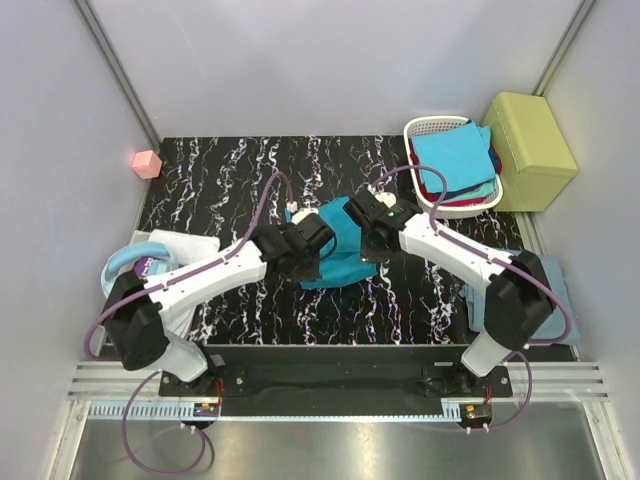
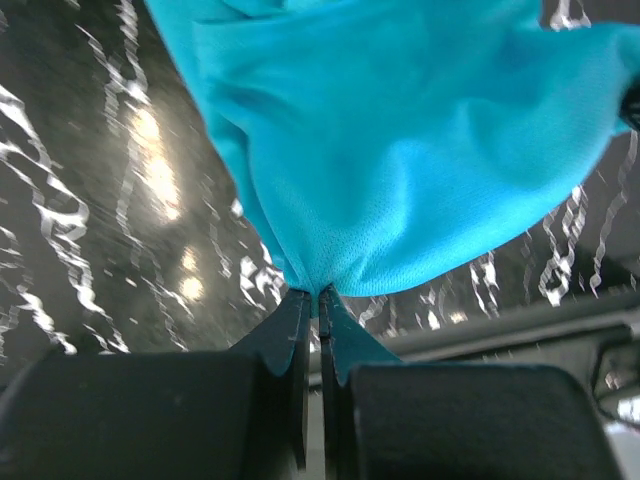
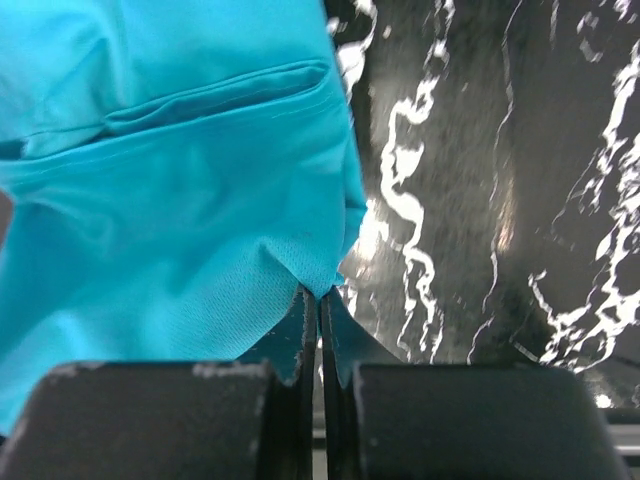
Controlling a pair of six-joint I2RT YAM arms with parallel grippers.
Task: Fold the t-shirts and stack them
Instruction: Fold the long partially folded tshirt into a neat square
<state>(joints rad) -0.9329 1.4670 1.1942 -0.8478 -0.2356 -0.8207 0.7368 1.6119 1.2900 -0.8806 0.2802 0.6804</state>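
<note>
A teal t-shirt (image 1: 343,262) lies bunched at the middle of the black marbled table, between my two arms. My left gripper (image 1: 318,245) is shut on a pinch of its edge, and the cloth (image 2: 400,150) hangs loosely from the closed tips (image 2: 318,292). From the other side my right gripper (image 1: 372,240) is shut on another corner (image 3: 200,200), near a hem seam, tips (image 3: 320,292) pressed together. Both grippers hide much of the shirt from above. More t-shirts (image 1: 455,150), bright blue on top with red and teal below, sit in the basket.
The white slatted basket (image 1: 425,127) stands at the back right beside a yellow-green padded box (image 1: 530,150). A pink cube (image 1: 147,163) sits at the far left. Pale cloth (image 1: 185,245) and a light-blue ring (image 1: 122,265) lie at the left; a grey-blue folded cloth (image 1: 560,285) lies under the right arm.
</note>
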